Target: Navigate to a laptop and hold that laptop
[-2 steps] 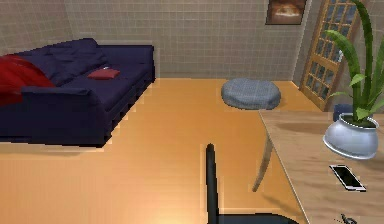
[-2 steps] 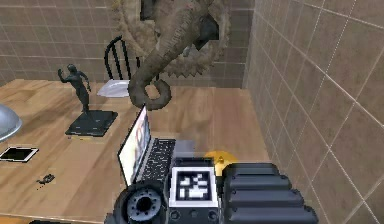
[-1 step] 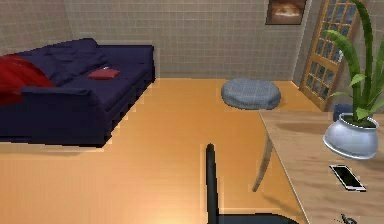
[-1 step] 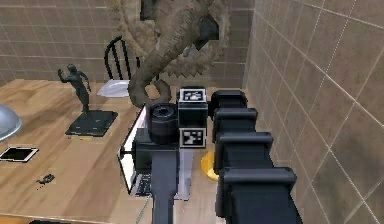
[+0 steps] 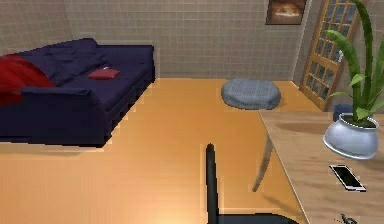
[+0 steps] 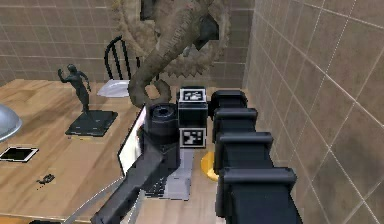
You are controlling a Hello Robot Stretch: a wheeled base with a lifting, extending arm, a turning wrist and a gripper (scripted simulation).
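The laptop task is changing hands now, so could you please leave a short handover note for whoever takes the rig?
Gripper: reaches over the wooden table, right at the laptop; I cannot tell whether it holds anything.
Laptop: a pale panel standing on the table beside the dark statuette, just behind the gripper.
Done: the robot stands at the table with the arm at the laptop.
Left: get a hold that can be confirmed, with the laptop hanging clear of the table.
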